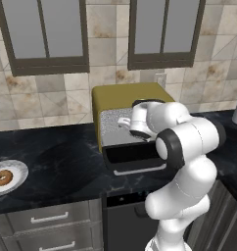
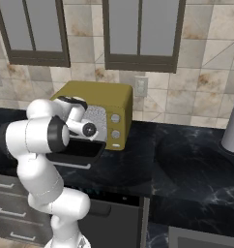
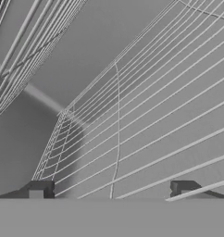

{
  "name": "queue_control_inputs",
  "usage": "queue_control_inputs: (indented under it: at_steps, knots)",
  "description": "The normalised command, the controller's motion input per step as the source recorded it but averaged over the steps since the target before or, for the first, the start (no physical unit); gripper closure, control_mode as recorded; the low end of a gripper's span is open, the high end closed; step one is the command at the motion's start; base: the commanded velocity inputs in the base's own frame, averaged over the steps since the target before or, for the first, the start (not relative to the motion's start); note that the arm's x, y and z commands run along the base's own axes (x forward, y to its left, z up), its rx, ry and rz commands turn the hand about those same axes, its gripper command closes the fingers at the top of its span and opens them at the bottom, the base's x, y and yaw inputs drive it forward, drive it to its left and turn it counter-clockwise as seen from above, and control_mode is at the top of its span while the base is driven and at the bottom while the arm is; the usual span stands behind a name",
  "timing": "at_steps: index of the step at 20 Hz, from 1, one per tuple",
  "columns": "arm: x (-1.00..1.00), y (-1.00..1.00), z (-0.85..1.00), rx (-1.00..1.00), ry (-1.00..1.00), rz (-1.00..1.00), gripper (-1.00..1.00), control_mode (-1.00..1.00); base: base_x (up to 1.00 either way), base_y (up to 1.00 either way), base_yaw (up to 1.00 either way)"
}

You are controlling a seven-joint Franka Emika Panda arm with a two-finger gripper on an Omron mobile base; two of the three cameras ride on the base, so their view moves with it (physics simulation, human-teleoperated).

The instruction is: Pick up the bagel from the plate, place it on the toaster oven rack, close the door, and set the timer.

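The bagel (image 1: 2, 177) lies on the plate (image 1: 20, 169) at the far left of the dark counter, well away from the arm. The olive-yellow toaster oven (image 1: 125, 93) stands at the back with its door (image 1: 135, 157) dropped open toward me. My hand reaches into the oven's mouth. In the hand view, the wire rack (image 3: 146, 139) spreads close under the camera inside the shiny cavity. My gripper (image 3: 112, 189) is open, its two fingertips far apart with nothing between them. The pale knobs (image 2: 115, 117) run down the oven's right side.
A tall grey cylinder (image 2: 232, 128) stands on the counter at the far right. A wall outlet (image 2: 140, 86) sits behind the oven. Drawers (image 1: 49, 215) and a dark dishwasher front (image 1: 123, 215) lie below the counter edge.
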Motion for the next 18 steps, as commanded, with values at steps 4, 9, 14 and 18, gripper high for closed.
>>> queue_control_inputs:
  at_steps: [4, 9, 14, 18]
  knots:
    - [0.27, 0.0, -0.1, 0.0, 0.0, 0.0, -1.0, -1.0, 0.0, 0.0, 0.0]
    - [0.23, 0.0, -0.16, 0.0, 0.0, 0.0, 1.0, -1.0, 0.0, 0.0, 0.0]
    - [0.14, 0.0, -0.13, 0.0, 0.0, 0.0, 1.0, -1.0, 0.0, 0.0, 0.0]
    - [0.0, 0.0, -0.11, 0.0, 0.0, 0.0, 1.0, -1.0, 0.0, 0.0, 0.0]
